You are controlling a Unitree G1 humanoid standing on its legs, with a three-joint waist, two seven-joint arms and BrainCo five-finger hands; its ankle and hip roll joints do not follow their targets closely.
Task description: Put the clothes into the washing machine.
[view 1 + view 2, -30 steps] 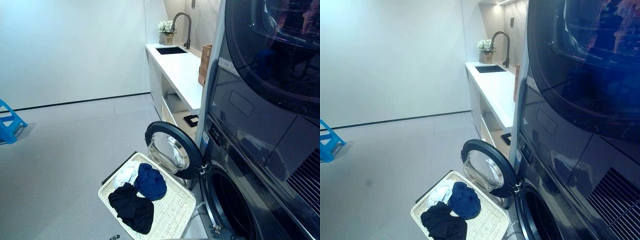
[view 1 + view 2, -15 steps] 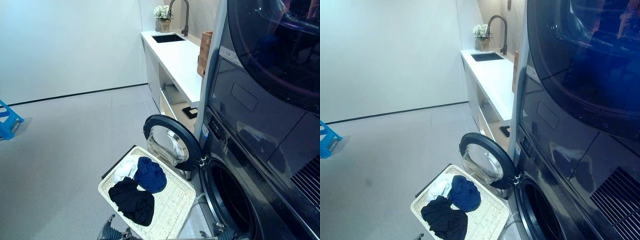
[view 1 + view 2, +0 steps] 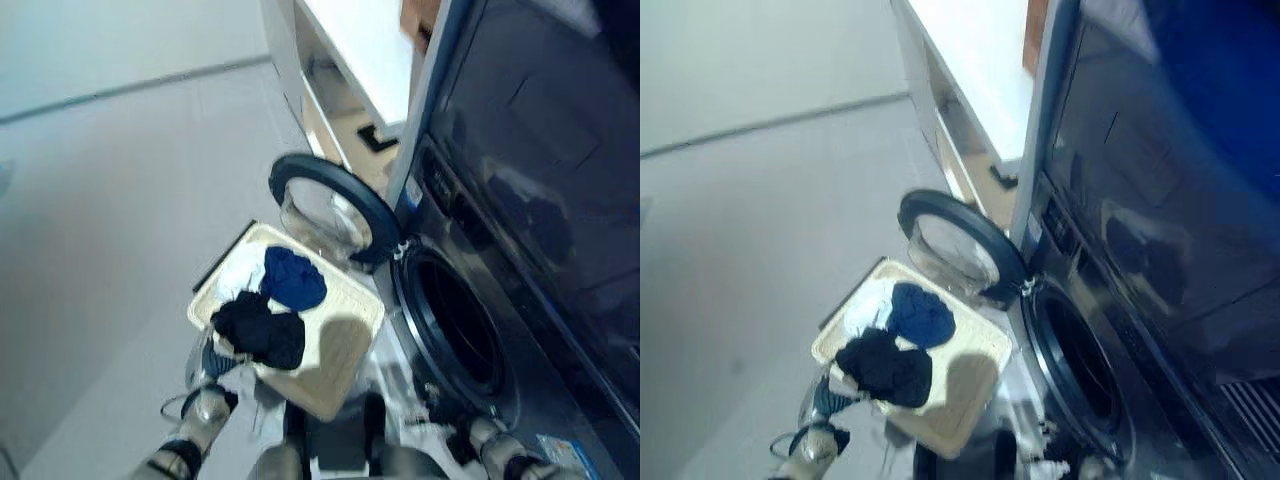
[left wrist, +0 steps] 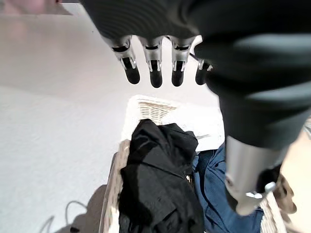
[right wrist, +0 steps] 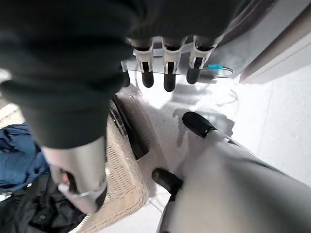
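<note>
Our left hand (image 4: 160, 58) hangs relaxed above the pale woven rectangular laundry basket (image 3: 335, 345), fingers straight and holding nothing. Our right hand (image 5: 165, 63) is likewise released, fingers extended over the floor on the side of the basket nearer the dark front-loading washing machine (image 3: 455, 340).

The clothes all lie in the basket: a crumpled black garment (image 3: 258, 330) at the near end, a dark blue garment (image 3: 293, 278) touching it on the far side, and a white piece (image 3: 238, 280) beside the blue one, away from the machine. The basket sits on the floor just beside the machine, under its round glass door (image 3: 325, 215), which stands swung open.

We judge that nothing has been picked up yet. The risks from here:
- The black and blue garments overlap, so a grasp on one may drag the other over the basket rim onto the floor.
- The open door overhangs the basket's far end, and a lifted arm or trailing cloth could catch on it.
- A loose pinch could let fabric slip on the way to the drum opening.

The eye views are smeared, so our hands at their lower edge are hard to read there. The drum's inside is dark, and we cannot tell whether it holds anything.
</note>
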